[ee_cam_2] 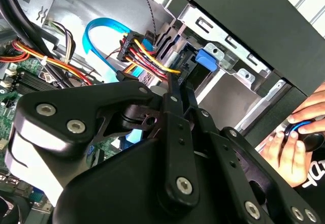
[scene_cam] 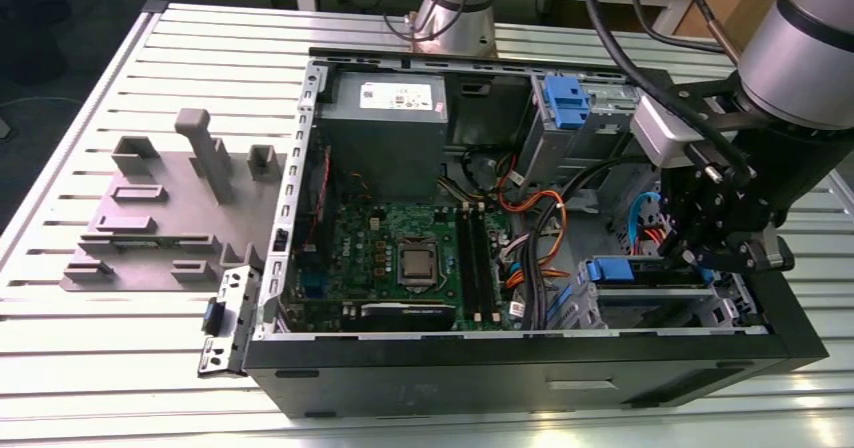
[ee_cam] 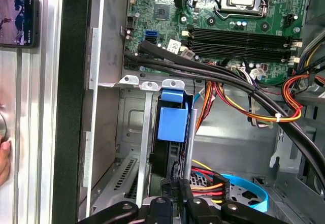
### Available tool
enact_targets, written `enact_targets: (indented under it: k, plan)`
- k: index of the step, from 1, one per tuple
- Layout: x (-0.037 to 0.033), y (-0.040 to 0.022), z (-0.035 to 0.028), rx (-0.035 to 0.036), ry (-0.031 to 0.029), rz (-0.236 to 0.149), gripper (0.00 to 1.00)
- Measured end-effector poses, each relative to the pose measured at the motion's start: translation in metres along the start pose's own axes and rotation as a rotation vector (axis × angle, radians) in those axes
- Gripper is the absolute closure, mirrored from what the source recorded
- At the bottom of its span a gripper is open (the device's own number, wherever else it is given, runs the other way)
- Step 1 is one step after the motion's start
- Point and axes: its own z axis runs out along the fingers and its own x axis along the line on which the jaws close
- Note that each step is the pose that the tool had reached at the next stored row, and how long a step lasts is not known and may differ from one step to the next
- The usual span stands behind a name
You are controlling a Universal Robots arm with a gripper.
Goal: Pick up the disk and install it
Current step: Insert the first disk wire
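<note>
The open computer case (scene_cam: 534, 368) is lying on the slatted metal table (scene_cam: 80, 348), its motherboard (scene_cam: 400, 258) exposed. The arm is reaching down into the drive cage (scene_cam: 654, 303) at the exterior view's right. The disk (ee_cam: 171, 132), standing edge-on with its blue rails, is sitting well inside that bay, so installation is looking nearly done, though full seating is not showing. The gripper (ee_cam: 176, 193) is holding its fingers closed on the disk's rear edge
</note>
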Motion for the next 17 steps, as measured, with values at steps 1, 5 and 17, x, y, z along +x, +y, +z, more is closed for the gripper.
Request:
enact_targets:
  k: [1,5,17]
  plan:
    - [0.0000,0.0000,-0.0001,0.0000,-0.0003,0.000,0.82]
    - [0.0001,-0.0001,-0.0009,-0.0001,0.0002,0.003,0.82]
    - [0.0001,-0.0001,-0.0014,-0.0013,0.0023,0.024,0.82]
